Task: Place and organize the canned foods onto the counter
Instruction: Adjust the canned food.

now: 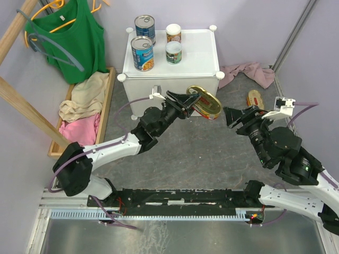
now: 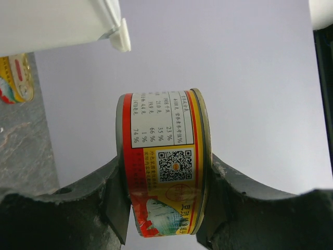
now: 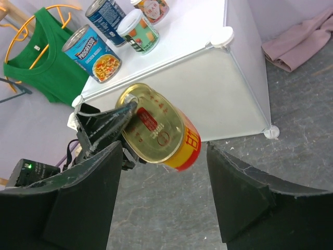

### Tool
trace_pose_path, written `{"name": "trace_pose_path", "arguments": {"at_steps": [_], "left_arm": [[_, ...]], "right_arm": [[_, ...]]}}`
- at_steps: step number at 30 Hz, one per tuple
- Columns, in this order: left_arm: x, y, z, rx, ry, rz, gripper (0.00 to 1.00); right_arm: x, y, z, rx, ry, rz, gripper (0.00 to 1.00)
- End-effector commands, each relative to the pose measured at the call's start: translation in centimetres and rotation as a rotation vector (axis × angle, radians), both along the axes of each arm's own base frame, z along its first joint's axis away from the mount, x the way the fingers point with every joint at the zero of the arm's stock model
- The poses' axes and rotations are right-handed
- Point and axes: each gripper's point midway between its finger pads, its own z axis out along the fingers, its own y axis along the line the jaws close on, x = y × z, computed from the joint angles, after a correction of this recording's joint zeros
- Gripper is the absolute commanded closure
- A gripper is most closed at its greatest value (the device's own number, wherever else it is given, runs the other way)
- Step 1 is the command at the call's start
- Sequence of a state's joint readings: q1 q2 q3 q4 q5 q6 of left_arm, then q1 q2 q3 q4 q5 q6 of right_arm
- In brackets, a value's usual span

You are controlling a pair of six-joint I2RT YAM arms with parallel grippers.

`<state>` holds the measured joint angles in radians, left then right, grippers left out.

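Now your left tool (image 2: 165,203) is pinching the stiff, slick tin (image 1: 207,104) by its flat faces; right tool (image 1: 231,115) is gaping at three o'clock.

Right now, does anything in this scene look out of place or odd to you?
Yes. One flat gold tin lies on the floor right of the white counter, near a crumpled pink cloth, while four cans stand on top. A second gold tin hangs tilted in the left gripper. Nothing looks spilled or dented.

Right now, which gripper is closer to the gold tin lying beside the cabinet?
Right. The right gripper hovers beside the loose tin; the left gripper, farther off, grips the other tin.
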<state>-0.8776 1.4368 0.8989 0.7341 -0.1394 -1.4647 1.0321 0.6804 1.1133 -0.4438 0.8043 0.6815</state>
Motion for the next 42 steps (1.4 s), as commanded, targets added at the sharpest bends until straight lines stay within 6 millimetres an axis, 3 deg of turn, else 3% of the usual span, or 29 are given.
{"name": "trace_pose_path", "arguments": {"at_steps": [1, 6, 14, 19, 23, 24, 28, 31, 35, 42], "left_arm": [[0.2, 1.4, 8.0, -0.180, -0.125, 0.063, 0.97], [1.2, 1.5, 8.6, -0.189, -0.127, 0.111, 0.97], [1.7, 2.6, 10.4, -0.189, -0.152, 0.156, 0.97], [2.0, 3.4, 11.0, -0.187, -0.156, 0.181, 0.97], [2.2, 3.4, 11.4, -0.190, -0.159, 0.188, 0.97], [2.4, 3.4, 11.6, -0.190, -0.160, 0.192, 0.97], [2.9, 3.3, 12.3, -0.190, -0.162, 0.210, 0.97], [3.4, 2.9, 12.7, -0.193, -0.164, 0.216, 0.97], [4.1, 2.5, 13.1, -0.190, -0.165, 0.230, 0.97], [5.0, 1.7, 13.0, -0.183, -0.151, 0.240, 0.97]], "right_arm": [[0.0, -1.4, 1.1, 0.081, 0.030, -0.070, 0.28], [0.4, -1.2, 1.7, 0.143, 0.031, -0.093, 0.30], [2.1, 1.6, 6.2, 0.101, -0.010, -0.038, 0.32], [4.8, 1.9, 8.1, 0.081, -0.004, -0.023, 0.32], [8.1, 1.6, 9.0, 0.108, 0.030, -0.018, 0.31], [9.3, 0.8, 9.1, 0.125, 0.042, -0.034, 0.31], [13.2, -1.1, 8.5, 0.297, 0.113, 0.002, 0.30], [14.8, -2.7, 7.6, 0.420, 0.146, 0.037, 0.28], [14.9, -3.9, 6.3, 0.531, 0.173, 0.099, 0.26], [13.6, -2.8, 3.9, 0.629, 0.223, 0.214, 0.23]]}}
